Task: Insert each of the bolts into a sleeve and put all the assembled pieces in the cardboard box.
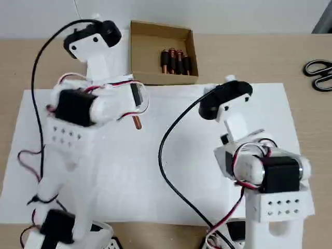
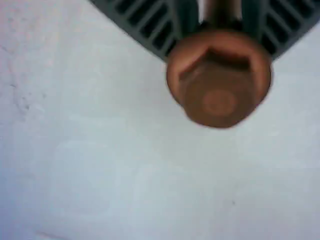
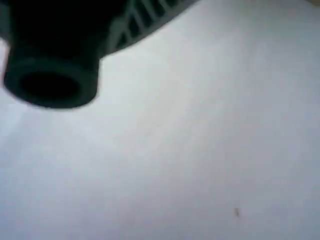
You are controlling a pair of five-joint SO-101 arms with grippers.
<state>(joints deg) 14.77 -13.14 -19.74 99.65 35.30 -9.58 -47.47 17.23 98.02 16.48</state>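
Left gripper [image 2: 220, 17] is pinched on a copper bolt [image 2: 218, 80], its hex head facing the wrist camera, above the white sheet [image 2: 100, 165]. Right gripper [image 3: 75, 25], toward 3 o'clock from the bolt, is clamped on a black sleeve [image 3: 50, 82]. Assembled pieces [image 1: 175, 62] lie in the cardboard box [image 1: 155, 39] at the table's [image 1: 249, 57] 12 o'clock.

Here's the bolt [image 2: 218, 80]: coppery metal, smooth, with a dull sheen. Black sleeve [image 3: 50, 82], matt and plastic-looking. Brown cardboard box [image 1: 148, 54], matt. Smooth white paper sheet [image 1: 129, 181] over a pale wood-grain desk [image 1: 249, 57].
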